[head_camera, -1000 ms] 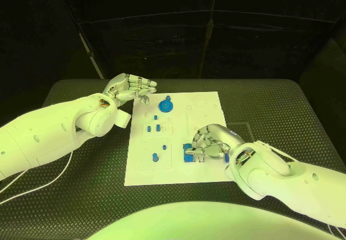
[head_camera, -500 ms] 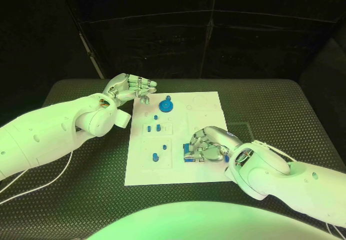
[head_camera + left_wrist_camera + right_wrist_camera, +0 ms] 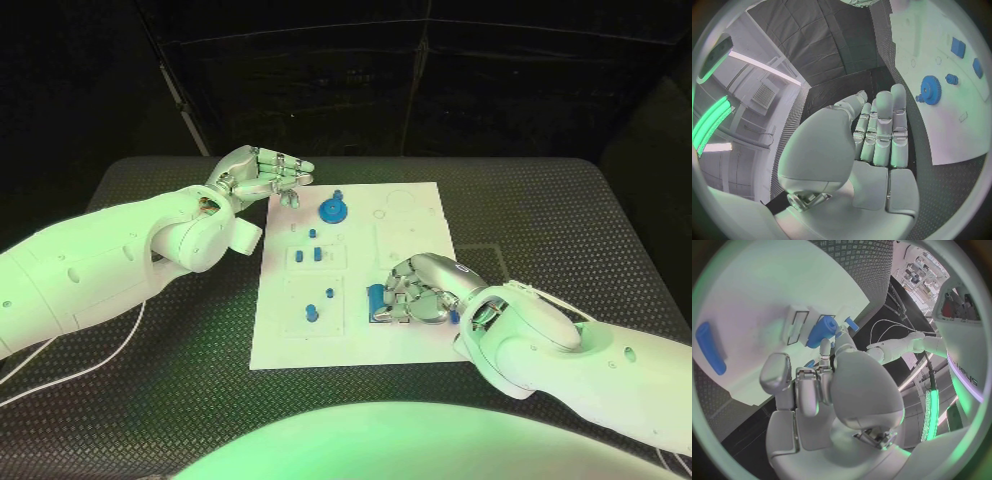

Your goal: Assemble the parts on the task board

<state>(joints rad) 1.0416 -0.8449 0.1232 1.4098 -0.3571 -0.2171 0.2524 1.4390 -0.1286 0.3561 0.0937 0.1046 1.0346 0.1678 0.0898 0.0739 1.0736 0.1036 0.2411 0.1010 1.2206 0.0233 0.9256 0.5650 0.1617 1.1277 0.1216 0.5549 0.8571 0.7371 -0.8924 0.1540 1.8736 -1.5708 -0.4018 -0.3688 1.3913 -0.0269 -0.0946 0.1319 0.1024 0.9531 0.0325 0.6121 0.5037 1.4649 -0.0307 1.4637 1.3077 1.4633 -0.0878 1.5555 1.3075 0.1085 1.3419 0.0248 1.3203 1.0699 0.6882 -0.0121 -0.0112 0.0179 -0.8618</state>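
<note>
In the head view, the left hand (image 3: pixel 264 175) sits in the upper left of the frame, just off the far left corner of the task board (image 3: pixel 418 205), its fingers curled in and holding nothing; the left wrist view shows the same hand (image 3: pixel 876 135) with its fingers drawn together and empty. Moving right, the blue gear (image 3: pixel 333 210) lies near the board's top, close to this hand, with small blue pegs (image 3: pixel 302 255) further down the board's left column. Right of centre, the right hand (image 3: pixel 423 290) rests low on the board over a blue block (image 3: pixel 378 303), fingers bent down around it; whether it truly grips the block cannot be told. In the right wrist view a blue piece (image 3: pixel 821 330) lies just beyond the fingertips (image 3: pixel 825 346). The block lies directly under the right hand, so that hand is far nearer to it.
</note>
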